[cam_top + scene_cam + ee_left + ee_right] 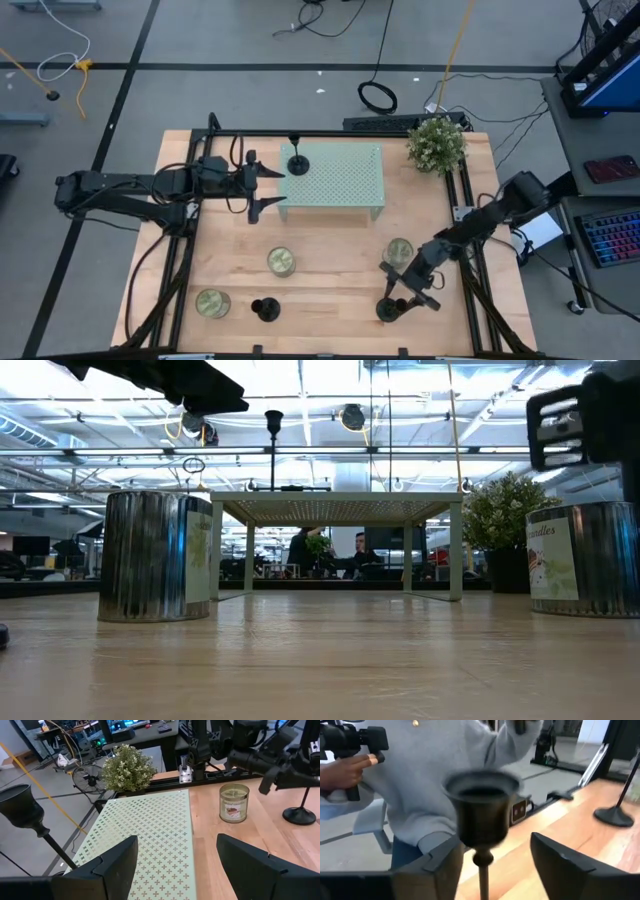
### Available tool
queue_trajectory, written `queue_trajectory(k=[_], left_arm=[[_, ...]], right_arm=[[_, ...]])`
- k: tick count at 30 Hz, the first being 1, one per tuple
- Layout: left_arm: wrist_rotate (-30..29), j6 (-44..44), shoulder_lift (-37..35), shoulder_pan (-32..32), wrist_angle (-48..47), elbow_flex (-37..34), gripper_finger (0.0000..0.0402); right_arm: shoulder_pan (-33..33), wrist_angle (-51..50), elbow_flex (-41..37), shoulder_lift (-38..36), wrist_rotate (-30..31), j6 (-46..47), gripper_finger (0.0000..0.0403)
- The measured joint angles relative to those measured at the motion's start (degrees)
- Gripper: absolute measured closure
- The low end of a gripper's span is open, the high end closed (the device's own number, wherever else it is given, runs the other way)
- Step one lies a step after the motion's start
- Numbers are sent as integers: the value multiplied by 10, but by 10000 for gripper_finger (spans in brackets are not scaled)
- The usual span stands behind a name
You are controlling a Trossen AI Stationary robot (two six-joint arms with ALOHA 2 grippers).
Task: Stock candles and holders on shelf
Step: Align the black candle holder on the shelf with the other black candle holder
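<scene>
Left end effector (262, 186) hovers at left end of low mint-green perforated metal shelf (335, 178), fingers spread wide, holding nothing. One small black candlestick holder (297, 160) stands upright on shelf's left rear corner.

Right end effector (398, 291) at desk front right, fingers wide either side of second black holder (482, 820); not gripping. Clear glass jar candle (400, 250) just beside it.

Two more jar candles (281, 261) and third black holder (266, 310) on wooden desk (330, 300), front left.

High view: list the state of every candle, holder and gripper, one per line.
Shelf holder: upright on the left end of the shelf.
Front-left holder: upright on the table.
Front-right holder: upright on the table, between the right gripper's fingers.
Left candle: on the table.
Middle candle: on the table.
Right candle: on the table.
Left gripper: open, at the shelf's left end.
Right gripper: open.
</scene>
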Motion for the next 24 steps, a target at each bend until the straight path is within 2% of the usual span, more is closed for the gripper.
queue_trajectory(k=[5, 13, 16, 20, 24], left_arm=[[0, 2, 0, 0, 0, 0, 124], [0, 15, 0, 0, -6, 0, 124], [0, 23, 0, 0, -5, 0, 124], [0, 19, 0, 0, -5, 0, 124], [1, 17, 0, 0, -5, 0, 124]], right_arm=[[0, 2, 15, 41, -1, 2, 262], [-5, 3, 2, 44, -2, 2, 392], [-12, 23, 2, 43, 10, 2, 393], [-35, 120, 6, 42, 55, -3, 397], [-74, 193, 27, 42, 59, -40, 396]])
